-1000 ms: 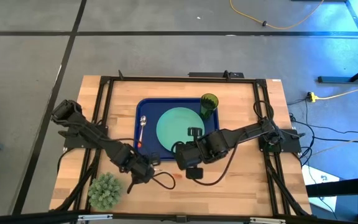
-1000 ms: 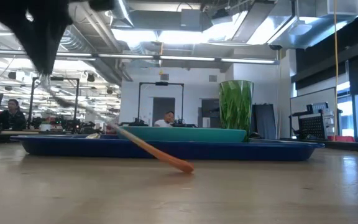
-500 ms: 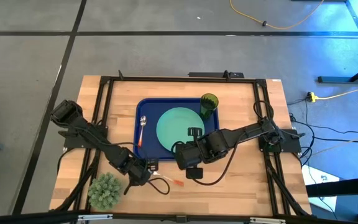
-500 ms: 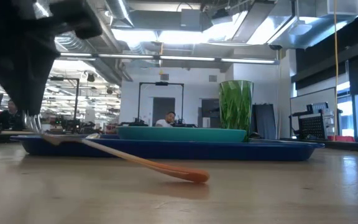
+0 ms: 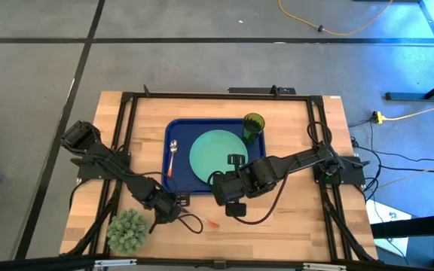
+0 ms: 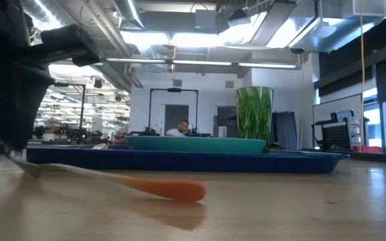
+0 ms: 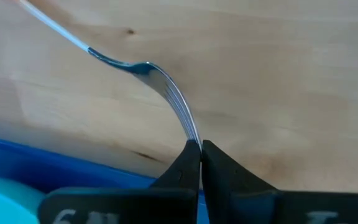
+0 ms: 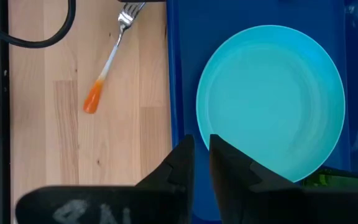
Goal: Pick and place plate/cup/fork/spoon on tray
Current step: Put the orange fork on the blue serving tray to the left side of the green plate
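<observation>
We see the left gripper (image 5: pixel 173 205) low over the bare wood just outside the tray's (image 5: pixel 178 126) near rim, its jaws pinched shut on the tines of the fork (image 7: pixel 166 93). From the jaws the fork runs out over the table (image 5: pixel 307 218), its orange handle end (image 5: pixel 212 223) resting on the wood well clear of the fingers. In the low view the fork (image 6: pixel 112 179) slopes from the dark gripper (image 6: pixel 13 152) down to the handle tip touching the tabletop, with the tray (image 6: pixel 179 161) behind it.

Close around these jaws are a loop of the arm's black cable (image 5: pixel 194 223) hanging above the wood, and the spiky plant (image 5: pixel 126 230) beside the left arm, near the table's front edge. The tray's rim stands between the fork and the tray floor.

The right gripper (image 5: pixel 236 197) hangs over the tray's near edge, beside the left one; its jaws are nearly closed with a thin gap and grip nothing. In the right wrist view the plate (image 8: pixel 271 99) lies just ahead of those fingers (image 8: pixel 178 163) and the fork (image 8: pixel 107 62) lies off to one side on the wood.

Inside the tray we find the plate (image 5: pixel 218 154) flat near the middle, the cup (image 5: pixel 253 126) upright at a far corner just beside the plate, and the spoon (image 5: pixel 171 155) lying along the tray's left side, apart from the plate
</observation>
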Controlling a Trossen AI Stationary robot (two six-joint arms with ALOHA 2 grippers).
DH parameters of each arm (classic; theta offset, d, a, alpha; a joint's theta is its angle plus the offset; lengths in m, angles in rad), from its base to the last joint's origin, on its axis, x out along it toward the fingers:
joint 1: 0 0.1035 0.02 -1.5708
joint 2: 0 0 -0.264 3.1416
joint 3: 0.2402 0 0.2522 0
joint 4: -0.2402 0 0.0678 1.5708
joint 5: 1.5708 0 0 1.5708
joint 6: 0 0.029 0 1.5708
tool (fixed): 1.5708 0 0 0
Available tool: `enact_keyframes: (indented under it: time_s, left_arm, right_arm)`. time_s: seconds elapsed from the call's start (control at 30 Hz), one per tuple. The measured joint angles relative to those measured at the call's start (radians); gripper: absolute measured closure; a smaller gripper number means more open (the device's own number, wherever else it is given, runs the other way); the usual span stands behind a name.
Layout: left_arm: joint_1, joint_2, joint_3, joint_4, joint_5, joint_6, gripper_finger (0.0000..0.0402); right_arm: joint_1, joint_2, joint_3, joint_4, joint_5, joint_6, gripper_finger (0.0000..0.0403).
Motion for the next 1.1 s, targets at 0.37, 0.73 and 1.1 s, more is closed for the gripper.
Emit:
enact_keyframes:
  time_s: [0.37,0.73,1.1]
  left_arm:
    - [0.005,0.000,-0.001,0.042,0.095,-0.094,0.0390]
    - [0.038,0.001,-0.001,0.058,0.092,-0.161,0.0373]
    - [0.071,0.001,-0.001,0.062,0.108,-0.191,0.0381]
  right_arm:
    - [0.000,0.000,0.000,0.000,0.000,0.000,0.0353]
    - [0.000,0.000,0.000,0.000,0.000,0.000,0.0353]
    - [0.000,0.000,0.000,0.000,0.000,-0.001,0.0353]
